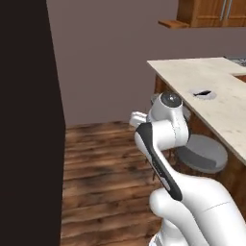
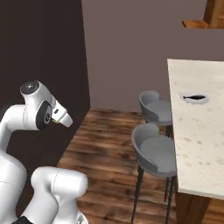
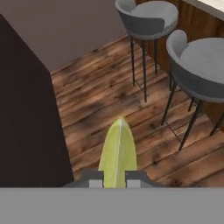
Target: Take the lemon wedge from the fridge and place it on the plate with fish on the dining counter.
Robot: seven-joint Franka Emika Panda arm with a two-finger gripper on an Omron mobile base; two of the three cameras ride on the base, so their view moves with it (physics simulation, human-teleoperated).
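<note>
Gripper (image 3: 114, 183) is pinched narrow on the lemon wedge (image 3: 117, 153); in the hand view the yellow-green wedge sticks out from between the two dark fingertips (image 3: 95, 180), thin edge forward, so the grip looks to be across its flat sides, sensible for a small slippery piece. In the right base view a speck of yellow-green shows at the hand, lemon wedge (image 2: 54, 120) tucked under the white wrist. Arm is folded in close to the base with the hand held low and pointing down at the wood floor (image 3: 100, 105), likely a compact carry pose for driving, not a reach. Two grey stools (image 2: 154, 151) stand between the robot and the dining counter (image 2: 197, 140), tucked against its wood-panelled side, so the approach probably has to go over or beside them. The plate (image 2: 195, 99) with the dark fish (image 2: 194, 97) sits on the counter top well apart from the gripper, near the far part of the slab; also seen in the left base view, plate (image 1: 204, 94). Dark wall panel (image 1: 29, 120) on the robot's left. Judgement: pick done, transport under way, placing not yet started.
</note>
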